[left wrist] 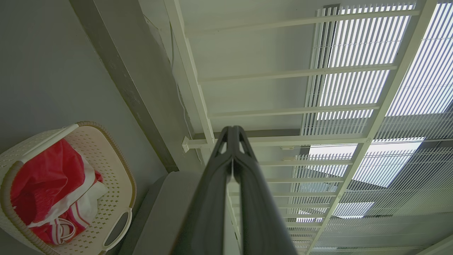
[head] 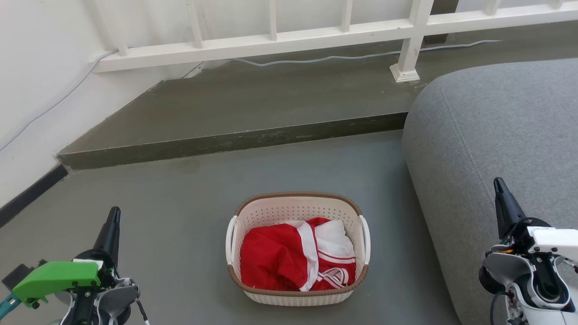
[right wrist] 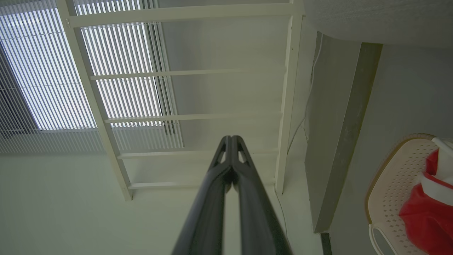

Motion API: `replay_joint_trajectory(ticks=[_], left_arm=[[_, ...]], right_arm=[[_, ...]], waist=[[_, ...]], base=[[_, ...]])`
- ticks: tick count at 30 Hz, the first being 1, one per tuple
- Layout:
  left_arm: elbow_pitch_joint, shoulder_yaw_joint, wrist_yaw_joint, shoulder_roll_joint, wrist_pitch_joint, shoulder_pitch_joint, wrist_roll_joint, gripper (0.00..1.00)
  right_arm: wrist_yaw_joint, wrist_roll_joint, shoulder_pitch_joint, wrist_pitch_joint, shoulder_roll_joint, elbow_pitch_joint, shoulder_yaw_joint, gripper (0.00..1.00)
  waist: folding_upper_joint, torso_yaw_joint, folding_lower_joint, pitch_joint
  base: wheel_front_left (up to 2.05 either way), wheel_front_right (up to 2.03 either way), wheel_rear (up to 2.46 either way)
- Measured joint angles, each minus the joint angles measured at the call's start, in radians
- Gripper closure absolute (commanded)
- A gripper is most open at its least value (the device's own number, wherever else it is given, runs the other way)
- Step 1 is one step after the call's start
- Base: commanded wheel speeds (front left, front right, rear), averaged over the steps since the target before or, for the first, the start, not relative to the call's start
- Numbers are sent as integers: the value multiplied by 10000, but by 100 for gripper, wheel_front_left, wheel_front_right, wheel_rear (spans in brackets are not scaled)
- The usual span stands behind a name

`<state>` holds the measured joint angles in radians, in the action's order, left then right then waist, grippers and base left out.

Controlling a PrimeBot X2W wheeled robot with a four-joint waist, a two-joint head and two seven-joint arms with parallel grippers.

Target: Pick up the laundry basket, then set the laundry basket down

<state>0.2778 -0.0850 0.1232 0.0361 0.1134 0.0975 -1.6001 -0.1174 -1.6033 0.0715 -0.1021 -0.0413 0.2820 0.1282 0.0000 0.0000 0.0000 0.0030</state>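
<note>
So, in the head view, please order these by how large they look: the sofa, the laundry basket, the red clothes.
1. sofa, largest, though cut off by the picture's edge
2. laundry basket
3. red clothes, smallest, lying inside the basket

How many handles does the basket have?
2. One handle is on the basket's left side, the other handle on its right side. None seems hidden.

Left of the laundry basket (head: 293, 210), the robot's left gripper (head: 113, 215) tapers to a black point, backed by a bright green housing (head: 56, 276) and a teal stub (head: 5, 307). Right of the basket, the equally dark right gripper (head: 499, 188) wears a white casing (head: 553, 238) over grey, with a black cable (head: 493, 303) beneath.
</note>
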Motion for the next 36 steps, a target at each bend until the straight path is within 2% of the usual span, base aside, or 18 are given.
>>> replay_joint_trajectory(ticks=[36], left_arm=[[-4,0,0,0,0,0,0,100]], right_arm=[[0,0,0,0,4,-4,4,100]], waist=[[0,0,0,0]], base=[[0,0,0]])
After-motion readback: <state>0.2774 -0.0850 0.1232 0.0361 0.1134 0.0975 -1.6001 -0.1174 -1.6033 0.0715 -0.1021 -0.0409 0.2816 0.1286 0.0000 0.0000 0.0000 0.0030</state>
